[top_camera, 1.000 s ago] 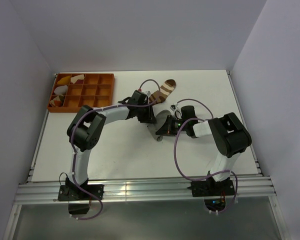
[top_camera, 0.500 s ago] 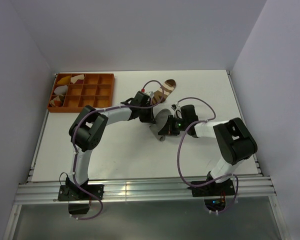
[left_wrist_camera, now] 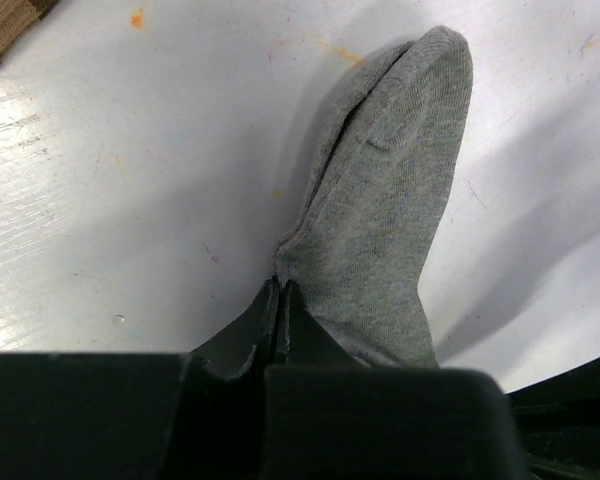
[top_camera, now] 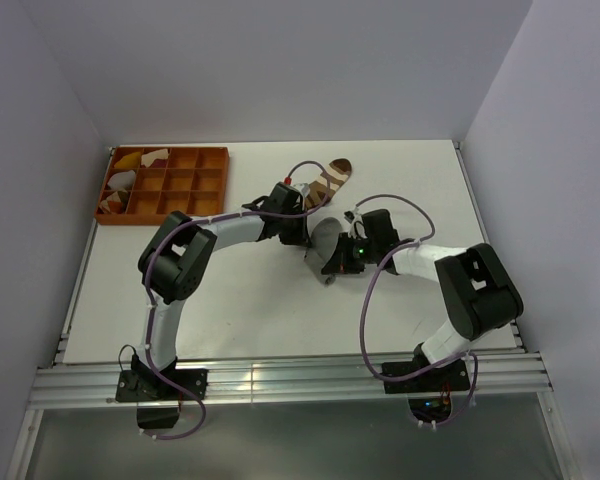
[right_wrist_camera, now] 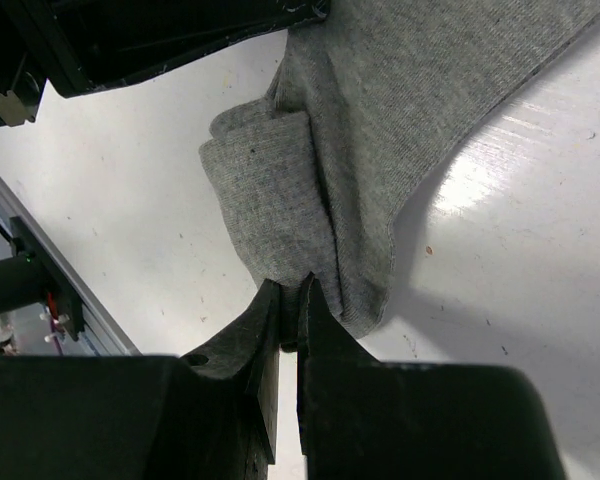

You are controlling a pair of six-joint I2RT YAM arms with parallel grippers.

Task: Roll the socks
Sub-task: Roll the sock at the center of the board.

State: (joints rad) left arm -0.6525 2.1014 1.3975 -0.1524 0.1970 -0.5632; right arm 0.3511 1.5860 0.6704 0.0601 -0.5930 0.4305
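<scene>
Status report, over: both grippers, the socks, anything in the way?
Left gripper shut on grey sock. Right gripper shut on same sock, at a folded part. Brown striped sock lies beyond, not held. No obstacle seen.

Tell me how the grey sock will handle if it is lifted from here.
Probably floppy: the grey sock folds and bunches where the right end effector pinches it. Likely light, since thin knit creases under the left end effector. Unlikely to slip; its knit surface looks grippy.

Nothing readable: no text, labels, brand marks, numbers or signs are legible in the overhead view or in either wrist view.
</scene>
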